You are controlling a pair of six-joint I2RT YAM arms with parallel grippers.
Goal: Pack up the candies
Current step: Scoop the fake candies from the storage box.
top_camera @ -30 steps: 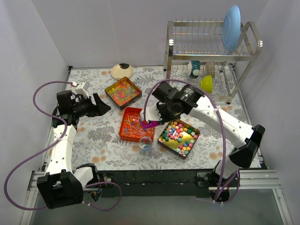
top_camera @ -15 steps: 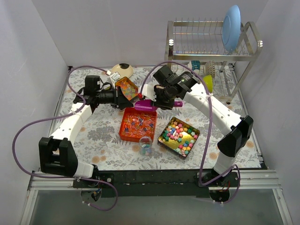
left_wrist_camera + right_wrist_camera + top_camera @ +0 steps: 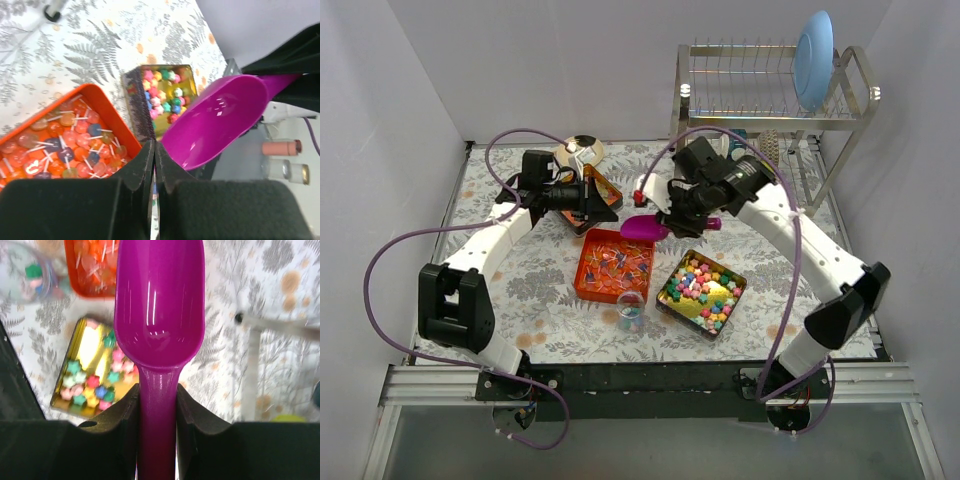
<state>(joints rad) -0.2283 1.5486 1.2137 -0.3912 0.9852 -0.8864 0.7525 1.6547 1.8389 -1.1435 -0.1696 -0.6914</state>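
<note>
Above the floral surface (image 3: 520,275), upper centre, your left gripper (image 3: 154,155) is shut and empty; your right gripper (image 3: 157,395) pinches the empty scoop (image 3: 159,305) just beside it.

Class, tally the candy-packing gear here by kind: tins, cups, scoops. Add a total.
Tins: 3 (orange tin, gold tin, bead tin)
Clear cup: 1
Purple scoop: 1
Total: 5
</note>
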